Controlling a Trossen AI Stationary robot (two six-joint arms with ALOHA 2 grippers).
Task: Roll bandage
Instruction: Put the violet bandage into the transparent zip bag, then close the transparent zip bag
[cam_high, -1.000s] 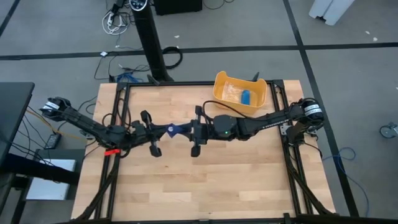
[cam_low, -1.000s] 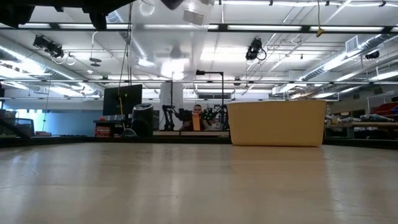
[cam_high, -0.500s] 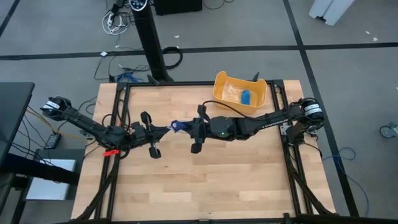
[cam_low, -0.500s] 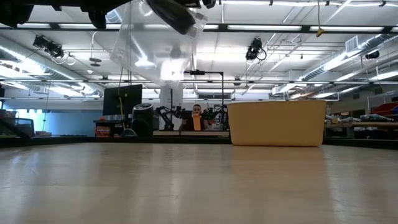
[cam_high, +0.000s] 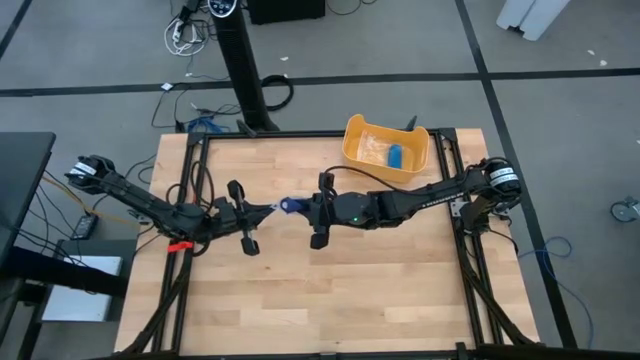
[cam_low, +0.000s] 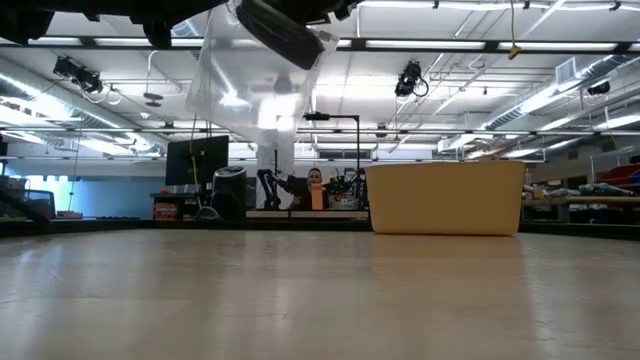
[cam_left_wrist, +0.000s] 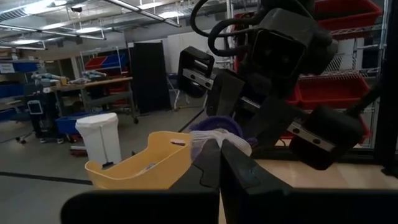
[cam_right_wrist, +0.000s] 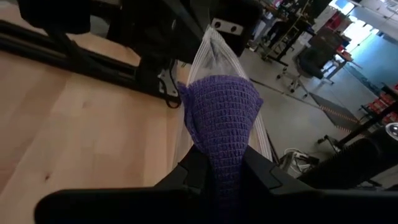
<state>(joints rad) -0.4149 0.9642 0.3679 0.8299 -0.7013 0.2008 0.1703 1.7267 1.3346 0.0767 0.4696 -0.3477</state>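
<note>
Tub (cam_high: 386, 152) of yellow plastic at the far right part of the wooden table (cam_high: 330, 290), holding a small blue cylinder (cam_high: 396, 155) and crumpled clear wrapping (cam_high: 373, 147) beside it. Seen again as a plain tan wall (cam_low: 445, 199) in the low view and as a yellow basin (cam_left_wrist: 142, 165) in the left wrist view, with contents hidden from both. No readable brand, label or writing anywhere on tub, wrapper or arms. Above the middle of the table, held clear of the wood between the two arms: the bandage (cam_high: 288, 205), a dark-blue knitted cloth end, shown close up in the right wrist view as a purple-blue woven fold (cam_right_wrist: 221, 118). Right claw (cam_high: 298, 206) clamped on that cloth, fingers nearly together with the fabric running down between them. Just behind the cloth, a clear plastic wrapper (cam_right_wrist: 208, 56), ribbed and translucent, also visible hanging high in the low view (cam_low: 250, 75). Left claw (cam_high: 270, 208) closed tight, tips meeting at the edge of the wrapper, apparently pinching the plastic rather than the cloth, though hard to be sure from above. Both arms stretched inward from opposite table edges, claws facing one another and nearly touching.
</note>
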